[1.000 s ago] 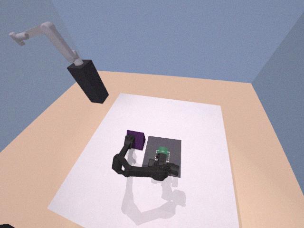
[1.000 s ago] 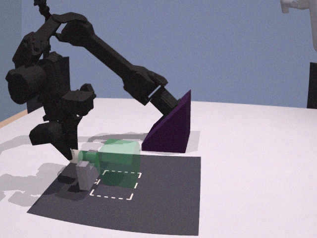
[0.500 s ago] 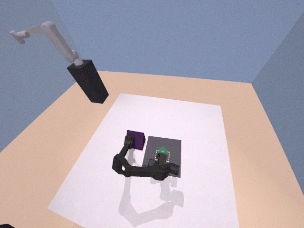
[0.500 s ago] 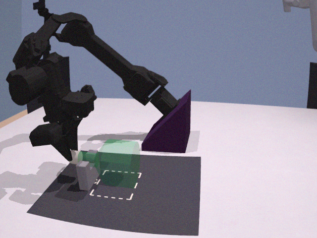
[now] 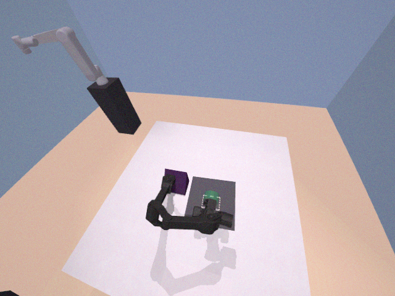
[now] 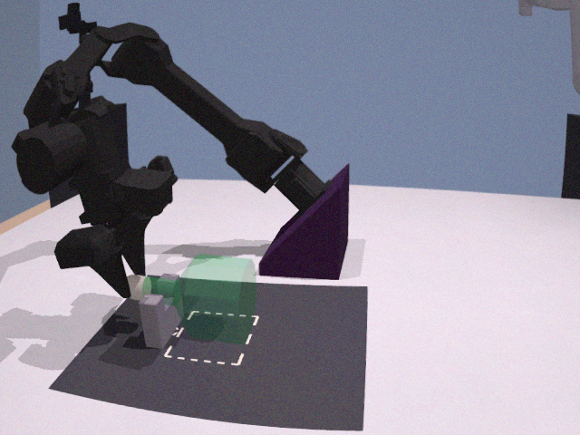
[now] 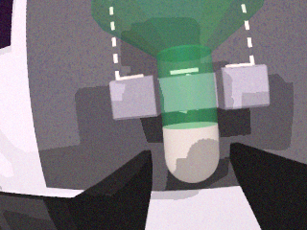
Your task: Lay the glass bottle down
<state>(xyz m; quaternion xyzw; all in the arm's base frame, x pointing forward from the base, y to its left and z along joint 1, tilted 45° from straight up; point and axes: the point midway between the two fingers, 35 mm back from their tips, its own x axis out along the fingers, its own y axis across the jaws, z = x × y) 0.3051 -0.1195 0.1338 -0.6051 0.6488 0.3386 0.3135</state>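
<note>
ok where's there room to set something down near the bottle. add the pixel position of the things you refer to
In the top view, the widest bare patch is the white sheet (image 5: 261, 191) (image 6: 468, 281) between the dark mat (image 5: 228, 191) (image 6: 318, 374) (image 7: 58, 62) and its right edge. Another lies beyond the mat's far edge. It's crowded at the bottle's (image 5: 211, 195) (image 6: 217, 281) (image 7: 188, 91) neck, by the hand (image 5: 208, 213) (image 6: 135, 286) (image 7: 191, 153) and grey rest (image 6: 154, 323) (image 7: 133, 97).

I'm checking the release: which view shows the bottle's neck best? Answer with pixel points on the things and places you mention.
Wrist: the neck (image 6: 164, 287) (image 7: 187, 91) lies between both posts, unobstructed. Exterior shows it side-on, partly behind one post; in top, the arm hides it.
</note>
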